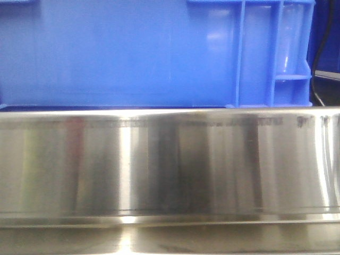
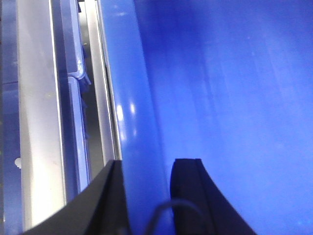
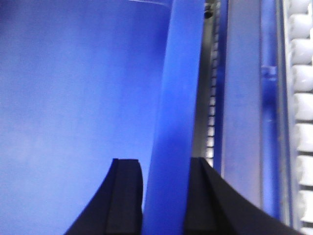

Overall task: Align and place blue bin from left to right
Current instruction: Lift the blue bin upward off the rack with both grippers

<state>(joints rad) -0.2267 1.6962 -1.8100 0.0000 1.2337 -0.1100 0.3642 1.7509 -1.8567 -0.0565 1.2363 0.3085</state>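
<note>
The blue bin [image 1: 117, 53] fills the top of the front view, behind a steel front, with ribbed box sections near its right corner. In the left wrist view my left gripper [image 2: 149, 164] straddles the bin's thick rim [image 2: 127, 98], one black finger outside and one inside against the inner wall [image 2: 234, 98], shut on it. In the right wrist view my right gripper [image 3: 164, 161] clamps the opposite rim [image 3: 178, 88] the same way, with the bin's inner wall [image 3: 73, 98] to its left. Neither gripper shows in the front view.
A polished steel table front [image 1: 170, 159] spans the lower front view. A black cable [image 1: 317, 90] hangs at the far right. Metal rails [image 2: 36, 122] and another blue rim [image 2: 78, 107] lie left of the bin. White rollers [image 3: 301, 98] run beyond a steel rail [image 3: 242, 98].
</note>
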